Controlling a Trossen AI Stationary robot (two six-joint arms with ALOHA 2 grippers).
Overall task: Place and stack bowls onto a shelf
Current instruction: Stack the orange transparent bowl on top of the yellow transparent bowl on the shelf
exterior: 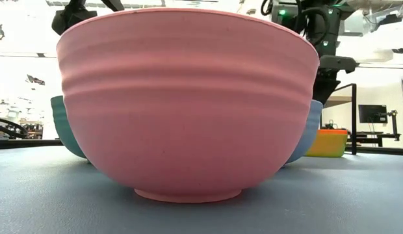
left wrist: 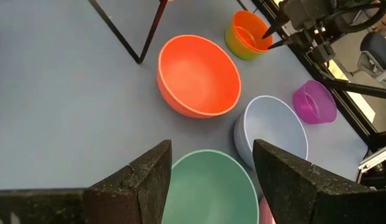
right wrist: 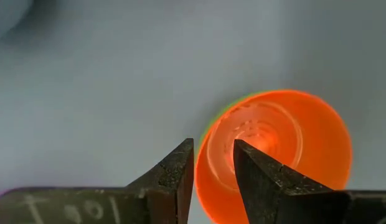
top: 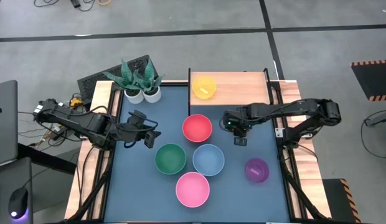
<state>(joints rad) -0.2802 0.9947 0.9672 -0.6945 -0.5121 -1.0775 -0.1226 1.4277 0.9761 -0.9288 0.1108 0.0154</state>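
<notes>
- My right hand (right wrist: pixel 213 148) hangs right of centre in the overhead view. Its fingers are slightly apart across the near rim of the small orange bowl (right wrist: pixel 286 143), which sits on the surface (top: pixel 143 186).
- The bowl looks like light, stiff, slick plastic, so I judge a firm pinch on the rim is best.
- My left hand (left wrist: pixel 211 149) waits open near the green bowl (left wrist: pixel 211 186).
- The shelf (top: pixel 243 84) at upper centre holds the yellow bowl (top: pixel 204 87), with bare board to its right. The shelf's black legs call for care.
</notes>
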